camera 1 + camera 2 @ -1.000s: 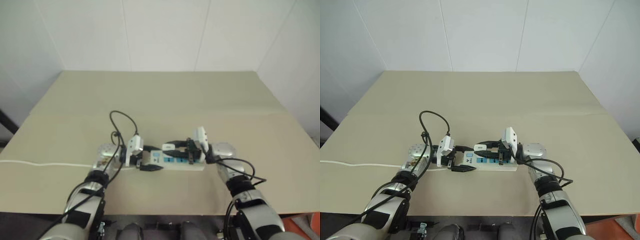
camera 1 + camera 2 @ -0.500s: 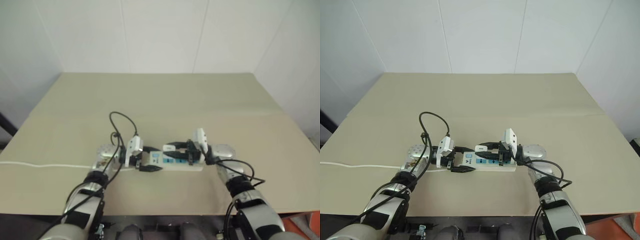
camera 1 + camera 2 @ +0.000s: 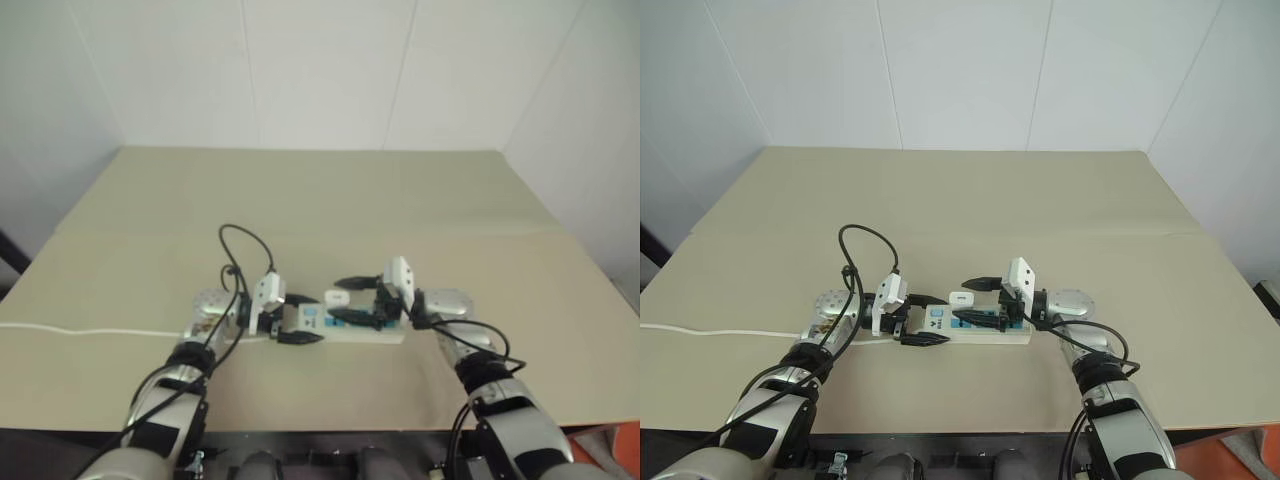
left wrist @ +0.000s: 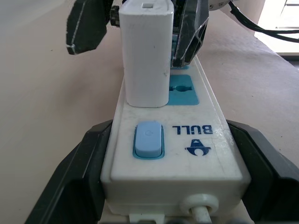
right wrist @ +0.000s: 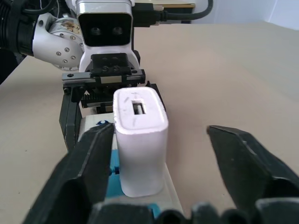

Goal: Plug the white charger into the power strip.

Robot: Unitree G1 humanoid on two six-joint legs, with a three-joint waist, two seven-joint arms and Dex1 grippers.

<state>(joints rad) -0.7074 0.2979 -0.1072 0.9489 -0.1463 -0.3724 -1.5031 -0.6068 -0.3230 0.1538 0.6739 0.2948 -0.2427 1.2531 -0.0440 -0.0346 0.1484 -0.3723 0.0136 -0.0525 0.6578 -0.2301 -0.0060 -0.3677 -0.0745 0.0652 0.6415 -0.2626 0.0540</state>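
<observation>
Now the white charger (image 5: 140, 140) stands upright in the power strip (image 4: 187, 158) – between the right gripper (image 3: 973, 301)'s spread fingers, untouched – while the left gripper (image 3: 925, 320), at nine o'clock, clamps the strip's switch end.

left tool (image 3: 290, 318) clamped, right tool (image 3: 345, 299) spread.

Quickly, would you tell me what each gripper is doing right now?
Left gripper: shut on the power strip, clamping its switch end.
Right gripper: open, fingers either side of the white charger, which stands in a socket.
</observation>
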